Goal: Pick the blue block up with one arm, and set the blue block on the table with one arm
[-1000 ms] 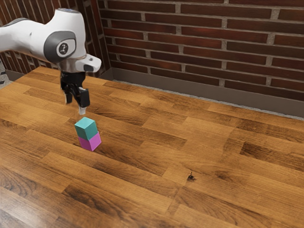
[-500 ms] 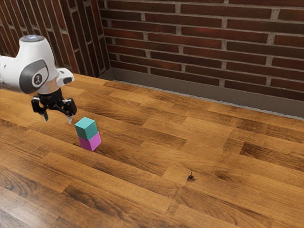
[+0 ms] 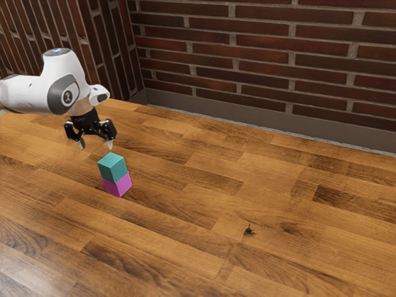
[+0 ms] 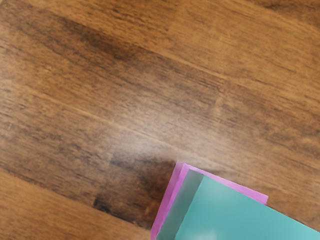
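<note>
My gripper (image 3: 96, 145) stands open above the table, a little higher than the stack and toward the exterior view's upper left of it, with nothing between its fingers. The blue block, teal in colour (image 3: 112, 167), rests on top of a magenta block (image 3: 118, 185), which sits on the wooden table (image 3: 204, 204). In the wrist view the teal block (image 4: 245, 215) lies close below my hand, and the magenta block (image 4: 169, 202) pokes out past two of its sides.
A brick wall (image 3: 278, 55) with a grey baseboard (image 3: 247, 116) runs behind the table. A small dark mark (image 3: 249, 230) shows on the wood, well off from the stack.
Over the last second my hand swung toward the exterior view's left and turned, its fingers now seen spread apart, then came partway back toward the stack. Both blocks stayed put.
</note>
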Available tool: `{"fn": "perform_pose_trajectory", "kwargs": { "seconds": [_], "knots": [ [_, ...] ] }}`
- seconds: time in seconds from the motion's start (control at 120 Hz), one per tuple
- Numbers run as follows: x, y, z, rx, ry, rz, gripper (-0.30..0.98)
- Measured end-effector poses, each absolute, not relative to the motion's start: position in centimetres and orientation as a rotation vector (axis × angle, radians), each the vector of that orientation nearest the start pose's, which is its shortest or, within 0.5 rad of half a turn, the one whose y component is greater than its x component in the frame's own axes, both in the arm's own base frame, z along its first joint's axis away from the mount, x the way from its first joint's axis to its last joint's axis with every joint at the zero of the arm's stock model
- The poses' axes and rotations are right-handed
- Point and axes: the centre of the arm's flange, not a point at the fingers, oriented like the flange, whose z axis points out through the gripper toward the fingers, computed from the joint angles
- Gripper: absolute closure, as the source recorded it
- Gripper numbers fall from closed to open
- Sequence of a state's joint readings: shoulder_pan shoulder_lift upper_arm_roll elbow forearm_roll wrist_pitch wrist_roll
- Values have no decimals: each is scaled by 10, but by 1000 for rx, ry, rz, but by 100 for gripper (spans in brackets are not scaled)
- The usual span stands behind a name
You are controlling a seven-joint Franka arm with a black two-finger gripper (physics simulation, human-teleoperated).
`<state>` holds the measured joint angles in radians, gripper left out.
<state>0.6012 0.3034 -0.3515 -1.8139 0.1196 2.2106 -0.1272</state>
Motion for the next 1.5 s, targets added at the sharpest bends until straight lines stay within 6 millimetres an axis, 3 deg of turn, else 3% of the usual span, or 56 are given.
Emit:
{"fn": "perform_pose_trajectory", "kwargs": {
  "seconds": [0.067, 0.158, 0.317, 0.533, 0.783, 1.15, 1.5],
  "knots": [
    [620, 164, 391, -3104, -441, -166, 0],
    [615, 159, 384, -3113, -402, -117, 0],
    [603, 159, 370, -3121, -377, -33, 0],
    [603, 161, 375, -3123, -309, -27, 0],
    [609, 160, 363, -3145, -176, -1, 0],
    [608, 168, 328, -3173, -82, 81, 0],
    [616, 171, 328, -3166, -11, 68, 1]
  ]
}}
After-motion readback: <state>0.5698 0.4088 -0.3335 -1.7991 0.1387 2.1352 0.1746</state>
